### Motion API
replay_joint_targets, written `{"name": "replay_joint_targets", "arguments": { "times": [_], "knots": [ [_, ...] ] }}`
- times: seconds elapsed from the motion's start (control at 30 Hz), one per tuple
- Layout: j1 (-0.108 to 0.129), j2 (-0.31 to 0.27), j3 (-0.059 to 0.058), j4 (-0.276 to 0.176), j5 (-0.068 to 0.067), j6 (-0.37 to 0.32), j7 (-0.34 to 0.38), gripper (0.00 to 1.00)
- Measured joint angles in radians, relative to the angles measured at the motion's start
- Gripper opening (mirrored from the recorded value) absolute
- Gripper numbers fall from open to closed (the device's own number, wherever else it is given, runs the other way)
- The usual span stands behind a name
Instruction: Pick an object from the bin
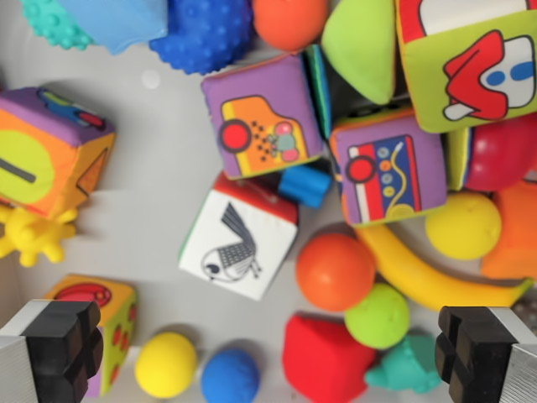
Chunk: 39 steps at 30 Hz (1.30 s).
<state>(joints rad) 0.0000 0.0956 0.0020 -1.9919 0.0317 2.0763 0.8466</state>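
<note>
Gripper (273, 353): spread wide, holding nothing, poised above the toys to straddle one.
Bin (159, 168): crowded; red block (323, 359) sits between the fingers.

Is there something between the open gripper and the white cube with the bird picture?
Nothing visible covers the bird cube; its top face is bare. A red-topped edge and a blue piece touch its upper side. The gripper is open.

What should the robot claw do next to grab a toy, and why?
Probably go straight down. The gripper is open, both fingers wide apart and holding nothing, with the red block and the blue ball lying between them.
</note>
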Motion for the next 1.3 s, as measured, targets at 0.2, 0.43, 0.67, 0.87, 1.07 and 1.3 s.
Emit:
{"name": "replay_joint_targets", "arguments": {
  "times": [0.2, 0.43, 0.67, 0.87, 1.07, 1.3],
  "knots": [
    [0.000, 0.000, 0.000, 0.000, 0.000, 0.000, 0.000, 1.00],
    [0.000, 0.000, 0.000, 0.000, 0.000, 0.000, 0.000, 1.00],
    [-0.001, 0.007, -0.003, 0.000, 0.000, 0.004, 0.015, 1.00],
    [-0.004, 0.023, -0.009, 0.001, 0.000, 0.018, 0.042, 1.00],
    [-0.006, 0.046, -0.019, 0.006, 0.000, 0.038, 0.083, 1.00],
    [-0.009, 0.081, -0.034, 0.015, 0.000, 0.064, 0.140, 1.00]
  ]
}}
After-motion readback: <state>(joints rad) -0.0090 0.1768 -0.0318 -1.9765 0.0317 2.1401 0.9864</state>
